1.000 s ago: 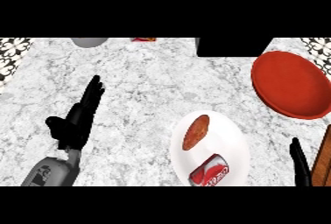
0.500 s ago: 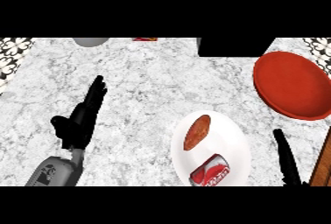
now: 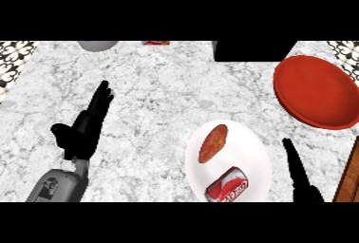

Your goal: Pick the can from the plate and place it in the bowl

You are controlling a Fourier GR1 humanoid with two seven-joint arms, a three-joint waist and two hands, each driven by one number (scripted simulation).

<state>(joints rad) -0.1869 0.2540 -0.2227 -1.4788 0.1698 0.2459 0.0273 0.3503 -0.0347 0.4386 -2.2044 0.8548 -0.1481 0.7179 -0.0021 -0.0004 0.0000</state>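
Note:
A red can (image 3: pixel 228 185) lies on its side at the near end of a white plate (image 3: pixel 242 152), beside a brown oblong piece of food (image 3: pixel 212 143). The red bowl (image 3: pixel 315 91) sits at the right, beyond the plate. My right hand (image 3: pixel 298 173) comes in at the lower right, just right of the plate, fingers straight and pointing away, apart from the can. My left hand (image 3: pixel 82 128) rests open at the left, fingers straight, far from the plate.
A dark box (image 3: pixel 252 50) stands at the back edge. A grey round object (image 3: pixel 97 45) and a small red item (image 3: pixel 155 42) lie at the far edge. A brown wooden strip (image 3: pixel 348 176) runs along the right edge.
My right hand has moved left and further up into view, closing in on the plate's right rim. The left hand, can and plate have not moved.

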